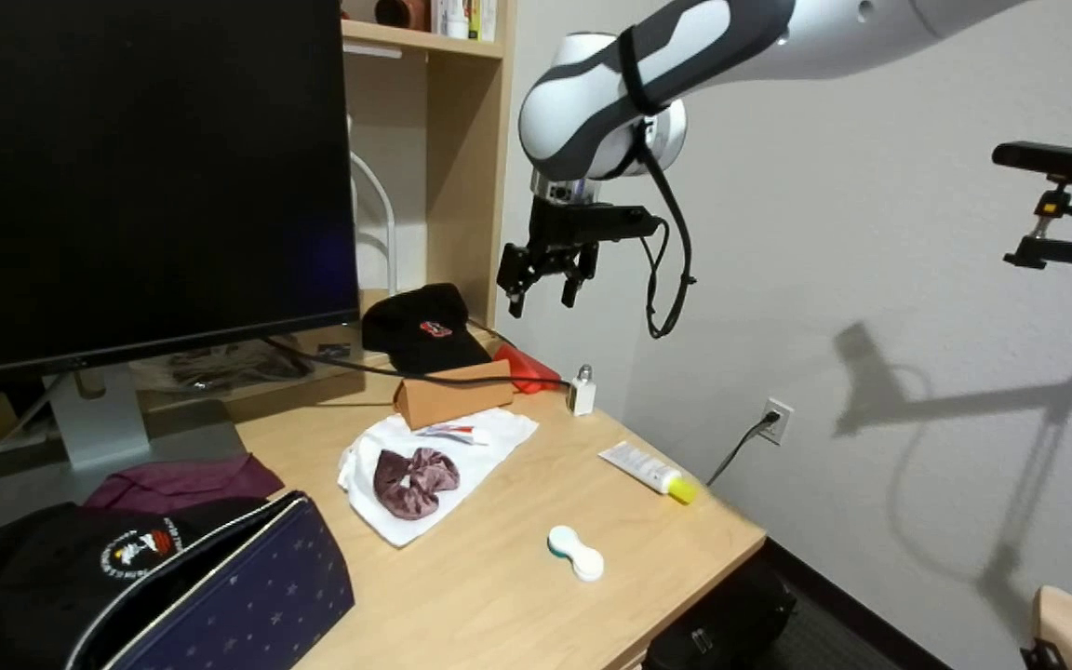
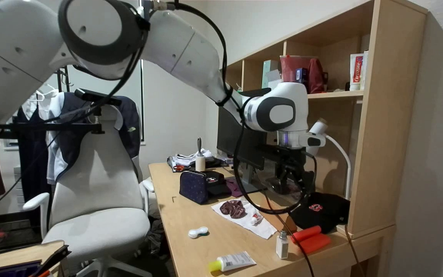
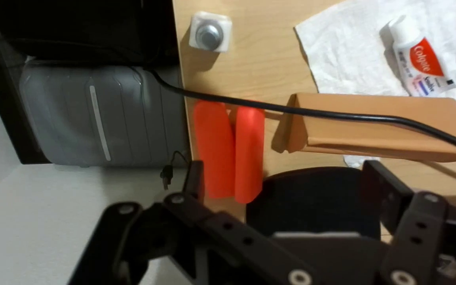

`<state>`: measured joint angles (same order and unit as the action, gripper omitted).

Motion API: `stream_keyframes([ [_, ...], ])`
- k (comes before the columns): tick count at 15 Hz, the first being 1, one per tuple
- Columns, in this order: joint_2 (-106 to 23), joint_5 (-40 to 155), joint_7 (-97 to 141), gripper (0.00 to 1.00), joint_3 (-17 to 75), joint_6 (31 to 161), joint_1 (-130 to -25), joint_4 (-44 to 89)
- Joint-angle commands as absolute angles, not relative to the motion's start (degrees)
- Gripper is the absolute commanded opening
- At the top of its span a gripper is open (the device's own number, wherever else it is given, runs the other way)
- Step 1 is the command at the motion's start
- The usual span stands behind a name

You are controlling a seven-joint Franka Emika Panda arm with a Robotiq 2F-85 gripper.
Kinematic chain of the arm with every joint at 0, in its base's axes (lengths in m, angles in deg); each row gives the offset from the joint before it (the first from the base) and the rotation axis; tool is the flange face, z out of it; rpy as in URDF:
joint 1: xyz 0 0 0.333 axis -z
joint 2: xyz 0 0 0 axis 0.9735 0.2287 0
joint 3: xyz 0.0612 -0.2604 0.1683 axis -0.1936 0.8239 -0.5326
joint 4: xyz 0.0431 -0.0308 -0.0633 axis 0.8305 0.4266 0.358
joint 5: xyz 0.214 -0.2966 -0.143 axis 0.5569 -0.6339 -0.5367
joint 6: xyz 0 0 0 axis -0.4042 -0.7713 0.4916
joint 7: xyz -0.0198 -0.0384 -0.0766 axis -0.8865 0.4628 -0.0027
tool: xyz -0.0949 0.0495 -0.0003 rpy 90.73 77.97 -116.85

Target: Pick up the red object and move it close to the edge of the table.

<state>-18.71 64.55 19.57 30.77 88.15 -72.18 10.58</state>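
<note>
Light-brown flat wooden table [image 1: 462, 605]: carrying the whole spread.
Black two-fingered gripper [image 1: 542, 300]: up in the air it hangs, fingers spread well apart, released.
Black cloth cap [image 1: 420, 321]: there, showing between the fingers in the wrist view.
Tan three-sided box [image 3: 370, 126]: lying just beside the cap.
Bright red round-ended object [image 3: 217, 152]: here on the table, near its edge, between edge and box, thin black cable [image 3: 331, 114] crossing over one end.
Small white square bottle [image 2: 282, 247]: upright near that edge.

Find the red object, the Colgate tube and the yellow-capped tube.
Red object [image 3: 223, 152], wrist view: left half.
Colgate tube [image 3: 425, 60], wrist view: its red patch.
Yellow-capped tube [image 2: 237, 261], in an exterior view: its body.
</note>
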Motion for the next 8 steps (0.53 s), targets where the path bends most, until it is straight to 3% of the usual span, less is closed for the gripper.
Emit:
stream_keyframes([
  [1, -9.6, 63.6, 21.0, 1.00, 30.6, 82.4, -70.9, -2.8],
  [8, 1.8, 63.2, 18.1, 1.00, 29.7, 78.3, -69.8, -16.6],
])
